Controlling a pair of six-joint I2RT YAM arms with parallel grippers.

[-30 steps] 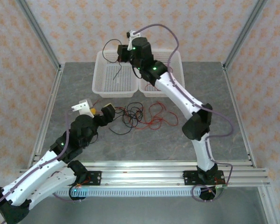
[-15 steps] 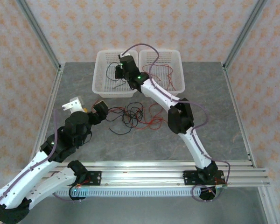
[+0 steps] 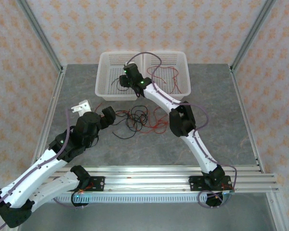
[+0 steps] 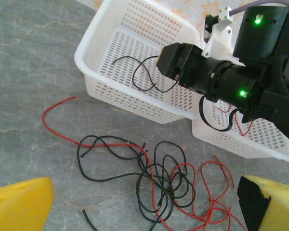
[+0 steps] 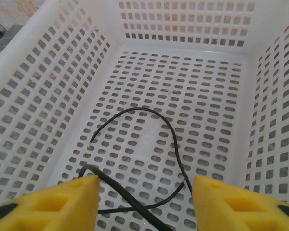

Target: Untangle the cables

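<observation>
Drop: R claw (image 5: 144, 192) now part-open in far-left basket (image 5: 38, 72), black cable (image 5: 168, 134) let go; L claw (image 4: 144, 202) wide, empty, by tangle (image 4: 168, 183).

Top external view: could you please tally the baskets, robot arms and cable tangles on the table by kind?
White baskets: 2
Robot arms: 2
Tangle of red and black cables: 1
Total: 5
</observation>
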